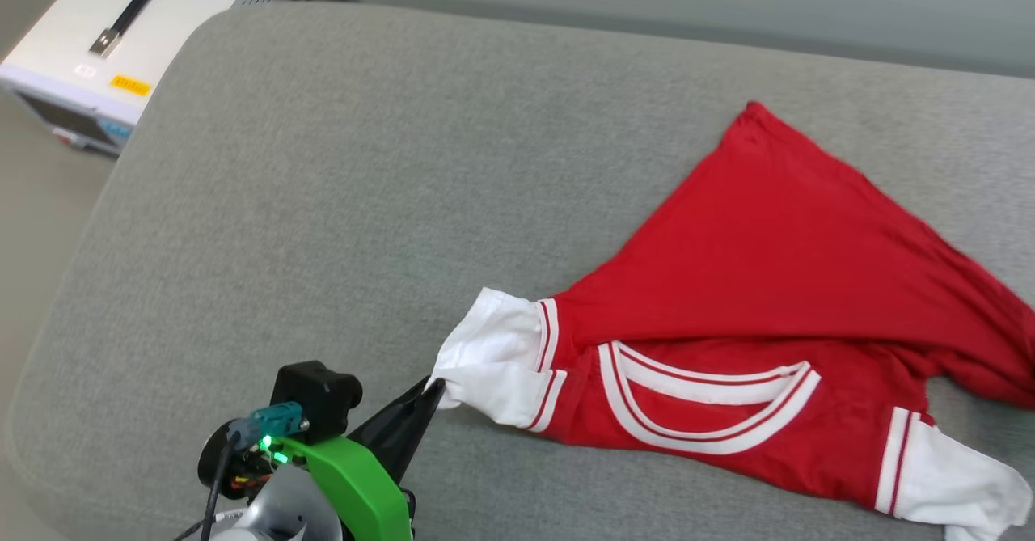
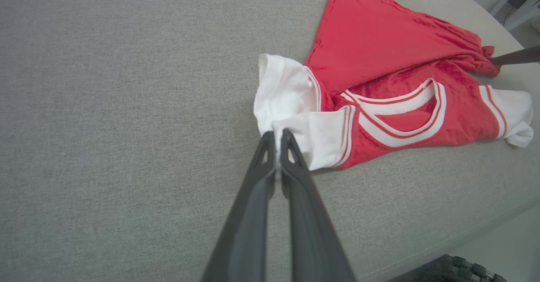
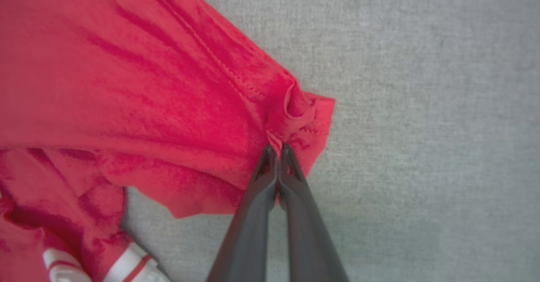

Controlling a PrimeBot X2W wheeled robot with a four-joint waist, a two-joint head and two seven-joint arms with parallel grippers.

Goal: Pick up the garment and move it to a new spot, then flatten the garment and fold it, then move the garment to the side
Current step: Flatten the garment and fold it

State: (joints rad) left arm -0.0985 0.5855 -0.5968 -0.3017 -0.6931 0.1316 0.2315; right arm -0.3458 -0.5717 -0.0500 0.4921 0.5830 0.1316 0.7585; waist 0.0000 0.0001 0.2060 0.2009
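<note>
A white case (image 1: 97,40) with a black handle sits past the left corner of the grey padded bench (image 1: 323,201). My left jaws are clenched on the edge of a white sleeve (image 2: 287,92). The red jersey (image 1: 776,234) lies rumpled on the bench, right of the middle. Its body is flopped over above the striped collar (image 1: 711,412). My right jaws are pinched tight on a red hem corner (image 3: 303,113). My left wrist view catches my right fingers (image 2: 517,56) at the jersey's far side. My right wrist view shows the hem stitches up close.
</note>
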